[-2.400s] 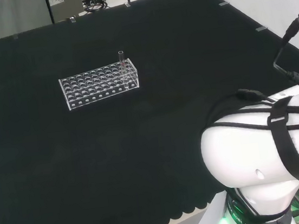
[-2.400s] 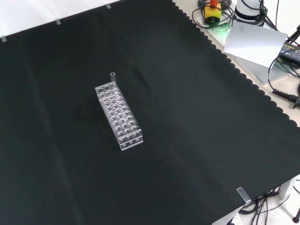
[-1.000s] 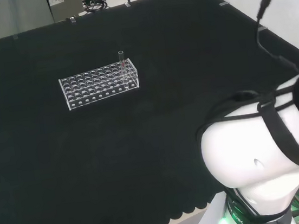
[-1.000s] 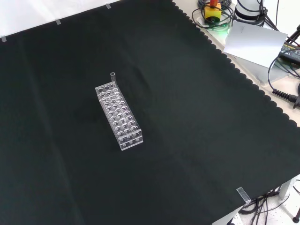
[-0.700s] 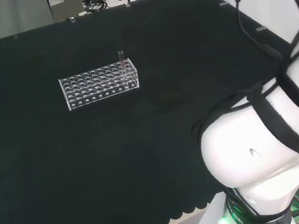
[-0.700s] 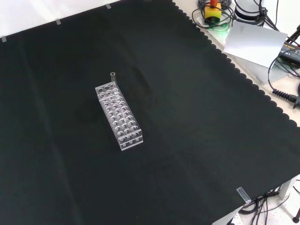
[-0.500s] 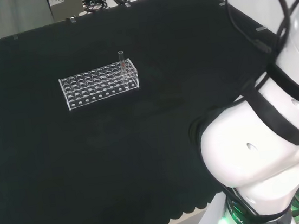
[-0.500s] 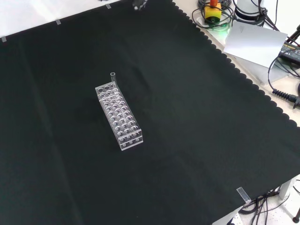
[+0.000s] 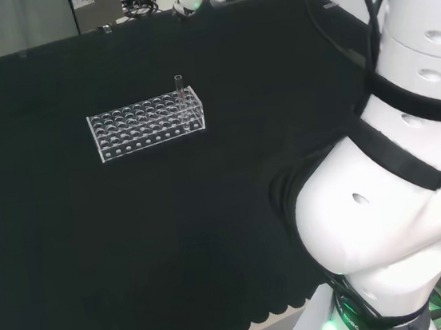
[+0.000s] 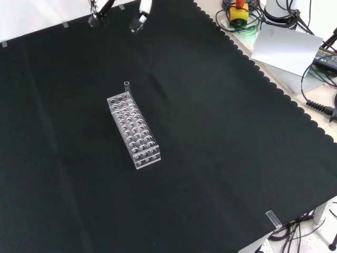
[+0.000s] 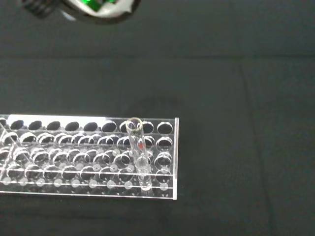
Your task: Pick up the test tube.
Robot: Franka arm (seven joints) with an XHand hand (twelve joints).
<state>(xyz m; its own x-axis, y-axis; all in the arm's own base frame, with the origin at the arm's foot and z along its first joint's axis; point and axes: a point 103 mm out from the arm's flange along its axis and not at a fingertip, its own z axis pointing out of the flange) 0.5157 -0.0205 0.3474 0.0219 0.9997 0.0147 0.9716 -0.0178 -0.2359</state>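
Note:
A clear test tube (image 10: 127, 88) stands upright in a hole one in from the far end of a clear plastic rack (image 10: 134, 133) on the black cloth. In the head view the test tube (image 9: 180, 91) rises at the right end of the rack (image 9: 145, 127). The hand (image 10: 141, 11) hangs at the top edge of the front view, well beyond the rack and above the cloth. Its fingers (image 10: 98, 16) are spread and straight, with nothing in them. In the wrist view the test tube (image 11: 137, 150) stands close to the rack's end (image 11: 167, 147).
The arm's white links (image 9: 385, 193) rise at the right of the head view. Cables, a yellow box (image 10: 238, 11) and a grey sheet (image 10: 287, 47) lie off the cloth's scalloped edge. The other rack holes look empty.
The hand has come down and in over the bench. The hand's fingers have come into the front view's top edge. Rack and tube have not moved.

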